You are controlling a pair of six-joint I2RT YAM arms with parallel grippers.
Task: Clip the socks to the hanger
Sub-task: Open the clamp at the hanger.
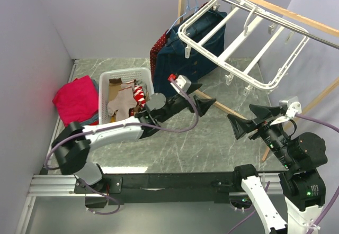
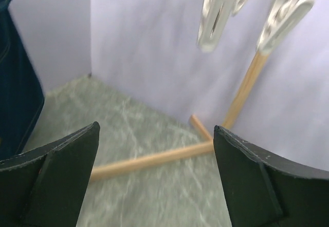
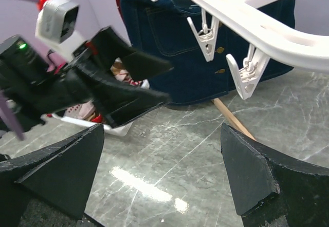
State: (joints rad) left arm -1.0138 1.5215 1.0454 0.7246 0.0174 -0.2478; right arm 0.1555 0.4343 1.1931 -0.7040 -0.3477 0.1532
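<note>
The socks (image 1: 121,104) lie in a heap in a white basket (image 1: 107,80) at the left; a bit of them shows in the right wrist view (image 3: 82,110). The white hanger (image 1: 241,38) hangs tilted from a metal rod at the upper right, with small clips (image 3: 205,34) dangling under its bars (image 3: 247,8). My left gripper (image 1: 207,97) is open and empty, held in the air right of the basket and below the hanger; two clips (image 2: 218,11) hang above its jaws (image 2: 157,134). My right gripper (image 1: 242,116) is open and empty, facing the left gripper (image 3: 168,81).
A navy garment (image 1: 190,54) hangs on a light-blue hanger behind the left gripper. A folded pink cloth (image 1: 77,100) lies left of the basket. The rack's wooden foot bars (image 2: 154,159) lie on the marble table (image 1: 175,138). Walls close in on both sides.
</note>
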